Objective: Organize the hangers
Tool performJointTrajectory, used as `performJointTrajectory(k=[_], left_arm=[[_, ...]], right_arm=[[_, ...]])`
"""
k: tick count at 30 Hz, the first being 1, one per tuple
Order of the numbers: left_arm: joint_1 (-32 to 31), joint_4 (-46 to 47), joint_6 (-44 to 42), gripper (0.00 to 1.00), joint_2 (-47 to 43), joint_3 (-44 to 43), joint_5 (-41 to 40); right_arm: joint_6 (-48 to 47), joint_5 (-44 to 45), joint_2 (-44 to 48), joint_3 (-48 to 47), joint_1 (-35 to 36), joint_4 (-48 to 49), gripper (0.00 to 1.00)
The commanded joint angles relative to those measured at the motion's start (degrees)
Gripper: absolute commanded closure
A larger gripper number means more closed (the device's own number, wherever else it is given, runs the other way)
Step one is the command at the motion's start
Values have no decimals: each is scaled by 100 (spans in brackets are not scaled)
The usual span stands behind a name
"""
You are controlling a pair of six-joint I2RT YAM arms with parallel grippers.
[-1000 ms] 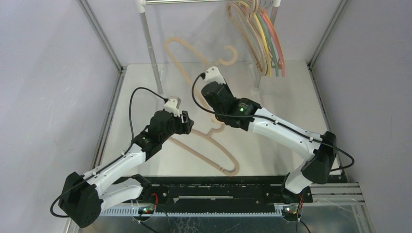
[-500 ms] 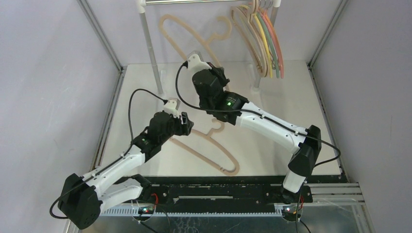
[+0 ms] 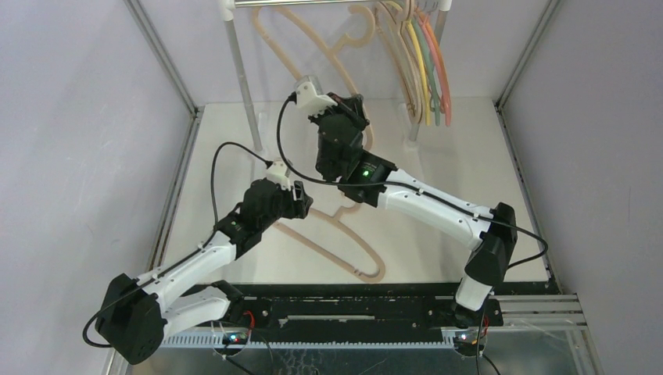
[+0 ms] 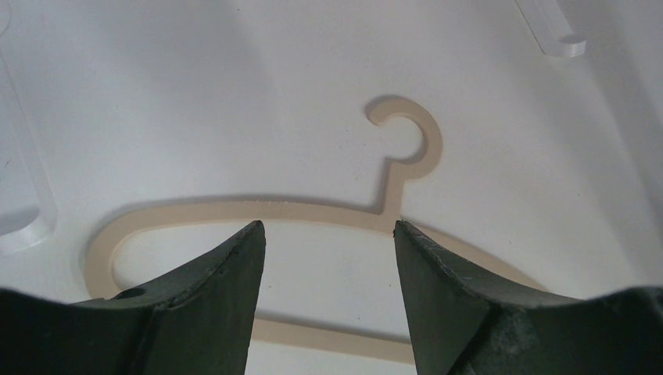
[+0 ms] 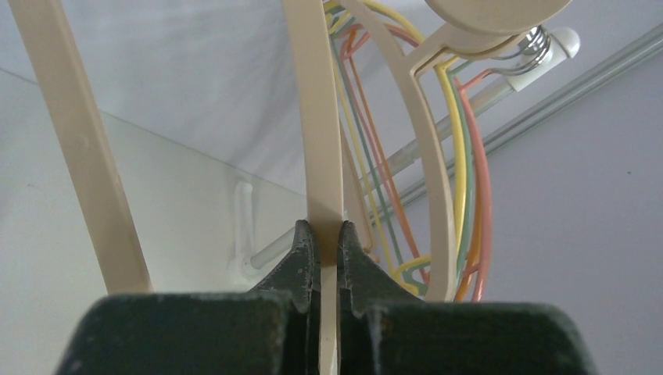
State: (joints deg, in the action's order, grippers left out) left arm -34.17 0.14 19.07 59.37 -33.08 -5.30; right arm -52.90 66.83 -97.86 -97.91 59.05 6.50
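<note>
A thick beige hanger [image 3: 291,55] hangs in the air just below the rail, and my right gripper [image 3: 353,105] is shut on one of its bars [image 5: 317,117], the jaws [image 5: 322,226] pinching it from both sides. Its hook [image 3: 363,33] is close to the rail. Several hangers [image 3: 426,70] hang at the rail's right end: beige [image 5: 426,156], yellow [image 5: 460,156], green and pink [image 5: 485,195]. Another beige hanger [image 3: 344,250] lies flat on the table. My left gripper [image 3: 301,205] hovers open over its neck [image 4: 387,203], fingers apart [image 4: 327,228] and empty.
The white-and-metal rail [image 3: 313,3] crosses the top, with its left post [image 3: 242,78] standing on the table. A clear foot of the frame [image 4: 563,43] lies beyond the flat hanger. Grey walls with metal struts [image 3: 168,62] close both sides.
My right arm has lifted the held beige hanger up and back, from above the table to just under the rail. The left arm has barely moved.
</note>
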Motion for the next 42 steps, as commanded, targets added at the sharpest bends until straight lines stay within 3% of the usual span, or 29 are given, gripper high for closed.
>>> performJointTrajectory(k=[1, 11, 24, 25, 26, 29, 32, 38, 42], left_arm=[[-37, 236, 44, 34, -42, -59, 76], [-35, 155, 18, 34, -169, -42, 30], [-35, 110, 0, 34, -110, -40, -36], [-35, 109, -7, 34, -84, -47, -30], [-40, 109, -8, 34, -65, -57, -33], [-37, 117, -19, 34, 19, -67, -23], [-40, 141, -32, 34, 86, -67, -18], [-36, 135, -68, 34, 215, -106, -91], [-37, 122, -86, 33, 318, -120, -165]], right_arm=[[-324, -179, 11, -630, -328, 457, 100], [177, -674, -598, -1538, -1155, -408, 100], [577, -1066, -1042, -1690, -1573, -847, 100], [575, -1016, -1064, -1665, -1560, -831, 98], [553, -900, -1074, -1609, -1543, -759, 88], [9, -622, -889, -910, -1448, 302, 40], [-602, -564, -507, -50, -1277, 1734, 14], [585, -389, 234, 416, -998, 555, 6], [1084, -285, 915, 1151, -526, 272, 4]])
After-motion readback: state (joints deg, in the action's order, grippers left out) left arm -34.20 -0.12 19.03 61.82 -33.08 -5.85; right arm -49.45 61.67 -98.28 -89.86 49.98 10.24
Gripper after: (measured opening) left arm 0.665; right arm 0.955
